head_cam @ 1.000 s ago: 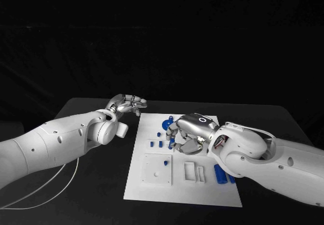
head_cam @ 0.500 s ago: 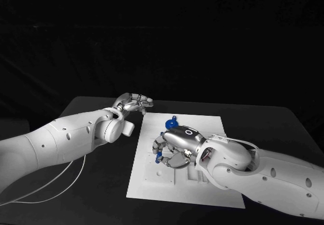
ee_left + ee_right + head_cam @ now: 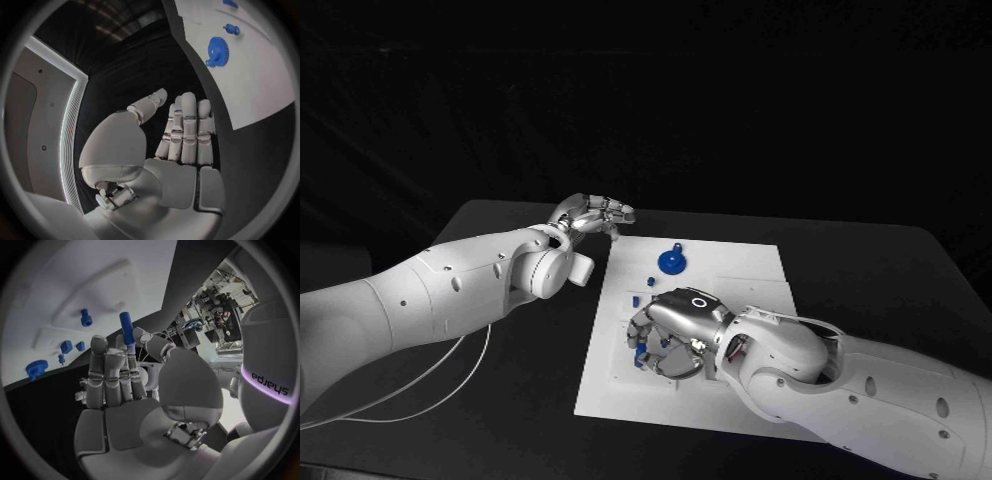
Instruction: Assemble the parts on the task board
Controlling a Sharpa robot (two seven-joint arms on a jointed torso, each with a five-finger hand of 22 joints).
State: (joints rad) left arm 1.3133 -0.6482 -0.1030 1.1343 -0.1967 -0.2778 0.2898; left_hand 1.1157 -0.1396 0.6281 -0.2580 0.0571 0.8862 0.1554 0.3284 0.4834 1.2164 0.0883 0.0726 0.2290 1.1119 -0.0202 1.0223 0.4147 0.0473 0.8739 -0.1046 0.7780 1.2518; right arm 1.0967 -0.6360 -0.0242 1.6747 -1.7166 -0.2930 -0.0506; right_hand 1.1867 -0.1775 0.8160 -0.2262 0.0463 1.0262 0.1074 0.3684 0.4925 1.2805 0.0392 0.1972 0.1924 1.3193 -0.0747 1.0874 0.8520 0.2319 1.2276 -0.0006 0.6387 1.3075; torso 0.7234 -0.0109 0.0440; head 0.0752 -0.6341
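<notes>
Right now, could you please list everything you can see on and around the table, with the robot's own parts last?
Table: one, black, under everything.
Task board: one, white plate, middle of the table.
Gear: one, blue, on the far part of the board.
Small parts: several, blue, standing on the board between the gear and the right hand.
Peg: one, blue, cylindrical, pinched in the right hand's fingertips.
Cable: white, on the table beneath the left arm.
Left hand: silver, fingers apart, holding nothing, by the board's far left corner.
Right hand: silver, over the board's near part, holding the peg.
</notes>
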